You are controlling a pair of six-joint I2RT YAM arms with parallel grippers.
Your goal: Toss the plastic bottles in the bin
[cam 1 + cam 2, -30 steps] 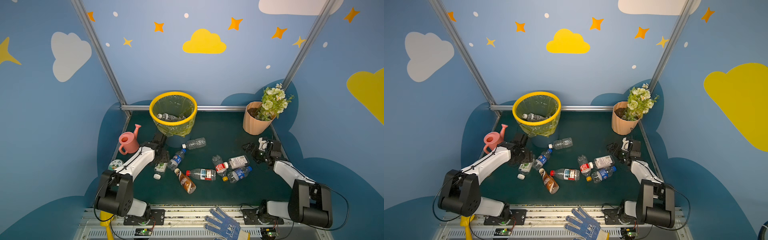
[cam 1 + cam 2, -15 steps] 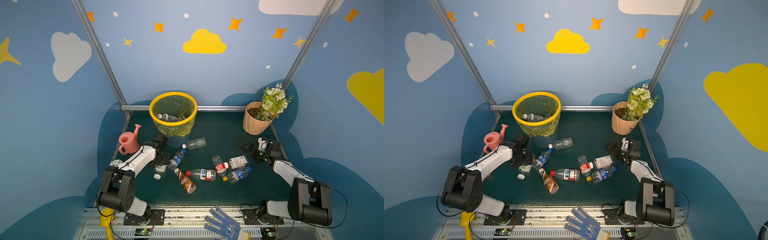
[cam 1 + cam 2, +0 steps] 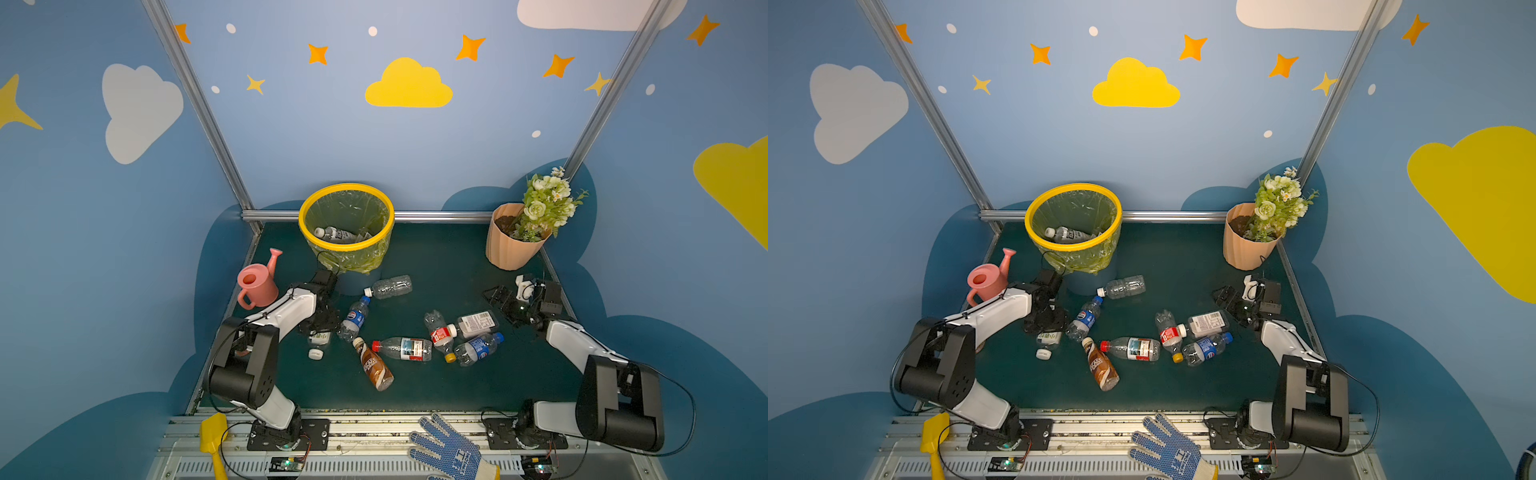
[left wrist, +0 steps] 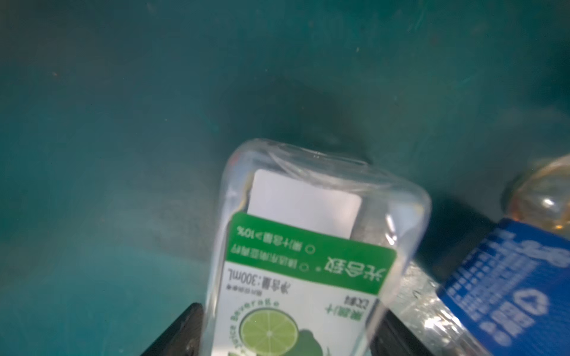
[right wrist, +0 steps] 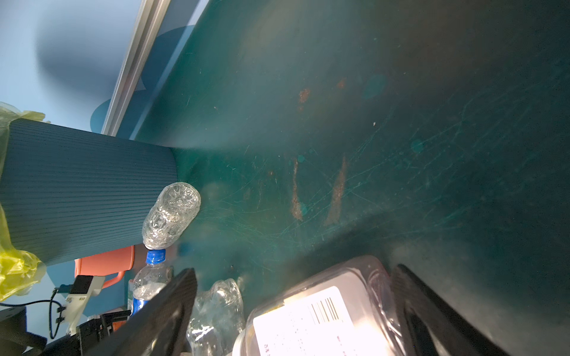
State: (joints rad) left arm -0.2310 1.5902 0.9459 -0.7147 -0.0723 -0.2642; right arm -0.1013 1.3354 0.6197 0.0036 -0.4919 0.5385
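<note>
Straddling lime bottle [image 4: 296,262], left gripper [image 4: 290,339] mostly cropped.

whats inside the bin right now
One bottle with a white cap lies on its side inside the bin, on the yellow-green liner. The near rim hides the floor below it, so more could be there.

green-label bottle [image 4: 308,262]: "300mL", "10%", "Beverage" | blue-label bottle [image 3: 354,319]: Pepsi logo | white-label bottle [image 5: 308,317]: barcode
</note>
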